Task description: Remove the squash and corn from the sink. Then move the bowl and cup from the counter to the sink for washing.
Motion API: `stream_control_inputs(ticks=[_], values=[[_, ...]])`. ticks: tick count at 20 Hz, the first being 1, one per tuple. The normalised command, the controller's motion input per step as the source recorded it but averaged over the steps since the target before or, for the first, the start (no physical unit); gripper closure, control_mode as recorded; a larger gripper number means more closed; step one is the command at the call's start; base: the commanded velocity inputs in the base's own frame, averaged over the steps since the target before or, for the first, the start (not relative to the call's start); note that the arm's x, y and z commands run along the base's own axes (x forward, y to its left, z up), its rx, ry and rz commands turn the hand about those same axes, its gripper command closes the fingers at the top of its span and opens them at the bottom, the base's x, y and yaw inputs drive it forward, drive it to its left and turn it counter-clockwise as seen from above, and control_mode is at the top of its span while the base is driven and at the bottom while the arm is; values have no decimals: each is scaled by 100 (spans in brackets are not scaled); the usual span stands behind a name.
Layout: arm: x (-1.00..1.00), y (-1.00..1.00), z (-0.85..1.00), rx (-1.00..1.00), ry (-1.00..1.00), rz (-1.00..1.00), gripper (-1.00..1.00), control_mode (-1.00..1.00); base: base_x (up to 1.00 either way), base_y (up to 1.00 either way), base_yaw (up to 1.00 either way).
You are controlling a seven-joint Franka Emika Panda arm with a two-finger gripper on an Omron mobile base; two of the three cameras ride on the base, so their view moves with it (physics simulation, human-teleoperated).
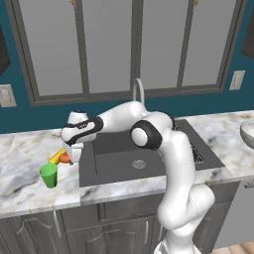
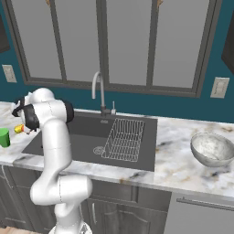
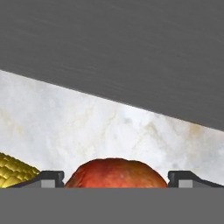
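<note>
The round orange-red squash (image 1: 65, 158) (image 3: 116, 174) rests on the counter (image 1: 25, 149) just left of the sink (image 1: 124, 166). My gripper (image 1: 70, 159) (image 3: 116, 179) points down over it, open, with one fingertip (image 3: 50, 178) on each side of the squash and a narrow gap to it. The yellow corn (image 1: 55, 158) (image 3: 15, 174) lies on the counter right beside the squash. The green cup (image 1: 49, 175) (image 2: 4, 137) stands upright a little nearer the counter's front edge. The speckled bowl (image 2: 212, 148) (image 1: 248, 133) sits on the counter right of the sink.
A wire rack (image 2: 124, 139) lies in the right half of the basin, and the curved faucet (image 2: 97, 91) rises behind it. My arm's elbow arches over the sink. Windows and a teal wall stand behind the counter.
</note>
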Motion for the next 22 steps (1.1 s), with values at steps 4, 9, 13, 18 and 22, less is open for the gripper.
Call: stream_control_inputs(ticks=[4,9,13,18,22], values=[[-2,14,-14,0,6,-7,100,-100,0,0,0],[-8,8,-17,0,7,-7,100,-100,0,0,0],[-9,2,-20,0,11,-9,-100,-100,0,0,0],[-10,0,-20,0,14,-9,-100,-100,0,0,0],[-11,1,-13,0,6,-9,-100,-100,0,0,0]])
